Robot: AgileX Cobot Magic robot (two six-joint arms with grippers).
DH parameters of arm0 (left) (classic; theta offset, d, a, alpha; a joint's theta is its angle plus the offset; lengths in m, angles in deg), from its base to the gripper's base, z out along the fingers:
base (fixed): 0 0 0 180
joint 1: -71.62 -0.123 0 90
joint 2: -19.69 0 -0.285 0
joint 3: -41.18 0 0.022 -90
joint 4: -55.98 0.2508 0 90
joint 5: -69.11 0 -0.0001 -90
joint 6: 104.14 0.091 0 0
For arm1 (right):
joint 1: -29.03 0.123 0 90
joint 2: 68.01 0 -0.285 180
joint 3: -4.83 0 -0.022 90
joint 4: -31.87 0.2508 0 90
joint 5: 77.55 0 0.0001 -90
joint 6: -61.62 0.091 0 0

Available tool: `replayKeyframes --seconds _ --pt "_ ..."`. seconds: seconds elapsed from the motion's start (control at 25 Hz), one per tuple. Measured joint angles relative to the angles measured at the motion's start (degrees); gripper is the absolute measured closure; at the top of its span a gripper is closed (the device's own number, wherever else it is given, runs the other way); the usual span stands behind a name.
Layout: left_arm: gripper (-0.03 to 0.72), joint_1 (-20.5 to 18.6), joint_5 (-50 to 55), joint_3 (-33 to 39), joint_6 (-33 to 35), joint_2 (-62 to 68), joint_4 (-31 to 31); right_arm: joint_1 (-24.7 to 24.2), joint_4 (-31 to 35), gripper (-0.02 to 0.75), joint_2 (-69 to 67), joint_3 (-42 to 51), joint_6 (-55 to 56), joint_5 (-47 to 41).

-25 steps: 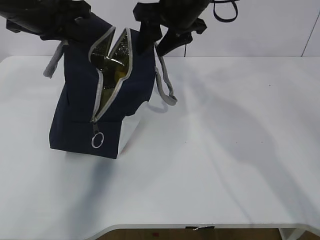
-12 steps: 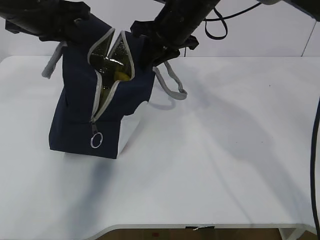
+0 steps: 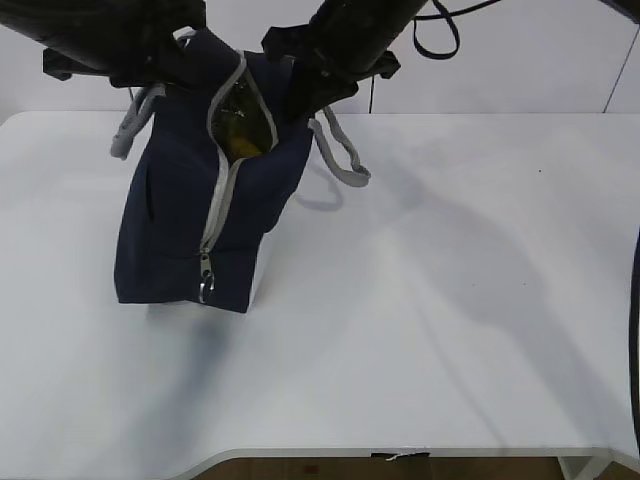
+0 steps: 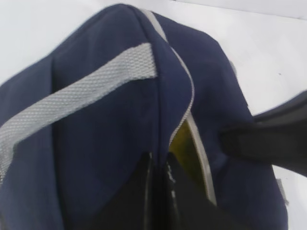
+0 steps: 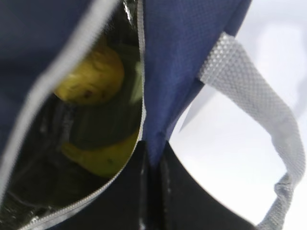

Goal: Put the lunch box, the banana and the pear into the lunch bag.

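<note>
The navy lunch bag (image 3: 185, 215) stands at the left of the table with its grey zipper (image 3: 215, 205) open at the top. My left gripper (image 3: 190, 45) is shut on the bag's left rim; the left wrist view shows the fabric pinched in my left gripper (image 4: 158, 160). My right gripper (image 3: 300, 85) is shut on the right rim, with blue fabric pinched in the right gripper (image 5: 152, 153). Inside, against the foil lining, lie the pear (image 5: 91, 79) and below it the banana (image 5: 103, 155). Yellow fruit (image 3: 240, 145) shows through the opening. The lunch box cannot be made out.
A grey handle (image 3: 340, 160) hangs off the bag's right side and another grey handle (image 3: 135, 125) off its left. The zipper's ring pull (image 3: 205, 290) hangs near the bag's base. The white table (image 3: 450, 300) stretches right and forward to its front edge.
My right gripper has shut on the bag's right rim. The bag has shifted a little to the right, its opening has narrowed, and the ring pull has turned edge-on.
</note>
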Motion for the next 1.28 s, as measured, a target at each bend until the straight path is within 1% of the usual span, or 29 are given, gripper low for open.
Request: replayKeyframes --seconds 0.24,0.32,0.4,0.52,0.6,0.76,1.04,1.28 --pt "0.693 5.0 -2.1 0.0 0.0 0.0 -1.8 -0.2 -6.9 0.729 6.6 0.9 0.0 -1.1" --pt "0.693 6.1 -3.5 0.0 0.0 0.1 -3.5 -0.4 -8.4 0.729 9.2 3.5 0.0 -1.1" --pt "0.693 7.1 -4.4 0.0 0.0 0.2 -4.8 -0.7 -11.2 0.729 11.7 6.8 0.0 -0.9" --pt "0.693 8.4 -5.3 0.0 0.0 0.4 -5.8 -0.7 -15.3 0.729 14.4 12.2 -0.1 -1.1" --pt "0.693 9.0 -5.9 0.0 0.0 0.6 -6.3 -0.7 -16.7 0.729 15.3 14.8 -0.4 -1.1" --pt "0.693 9.5 -7.6 0.0 0.0 0.9 -6.5 -0.9 -17.5 0.729 15.8 16.4 -0.7 -1.0" --pt "0.693 9.9 -8.8 0.0 0.0 3.0 -9.1 -2.8 -17.5 0.729 16.2 16.5 -0.8 -0.6" --pt "0.693 10.0 -10.0 0.0 0.0 3.1 -9.8 -3.7 -17.5 0.729 17.0 16.5 -1.4 -0.6"
